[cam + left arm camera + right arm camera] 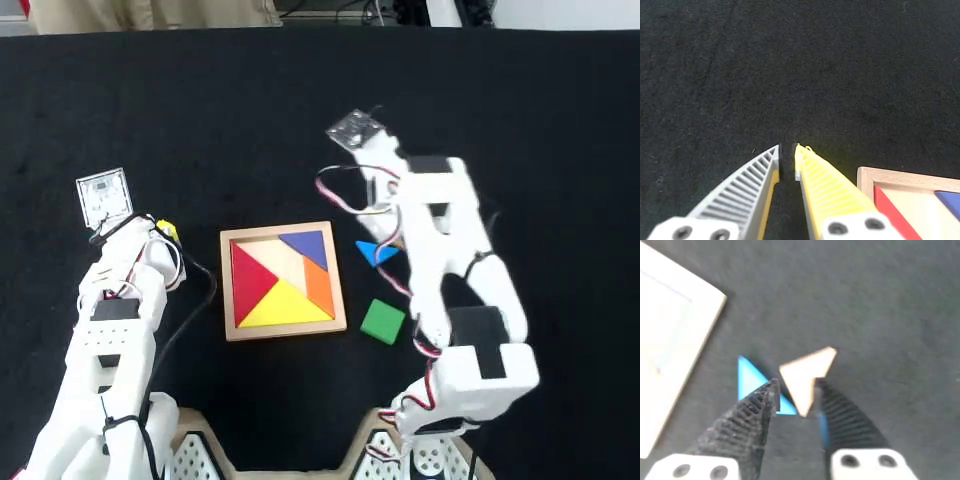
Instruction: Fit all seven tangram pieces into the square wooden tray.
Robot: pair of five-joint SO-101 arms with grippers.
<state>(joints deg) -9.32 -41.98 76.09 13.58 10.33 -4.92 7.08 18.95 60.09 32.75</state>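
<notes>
While both arms are hanging over the black cloth (200, 100), I am looking for print first. Each wrist is carrying a small white square tag, one on the left arm (103, 197) and one on the right arm (355, 128). Their dark patterns are too small to read.

The right gripper (795, 386) is opening its empty black ribbed fingers above a pale triangle (807, 371). That triangle is lying next to a light blue triangle (751, 380), which is lying on the cloth just beside the tray's right edge. A green square (382, 321) is sitting near it, off the tray's lower right corner.

The left gripper (787, 149) is holding nothing. Its grey finger (757, 180) and yellow finger (822, 185) are pressing almost together, with a mere sliver of cloth showing between the tips, close to the tray's left side.

The square wooden tray (285, 331) is lying between the arms. It is holding a red triangle (250, 283), a yellow triangle (285, 305), an orange piece (318, 285) and a dark blue triangle (308, 246).
</notes>
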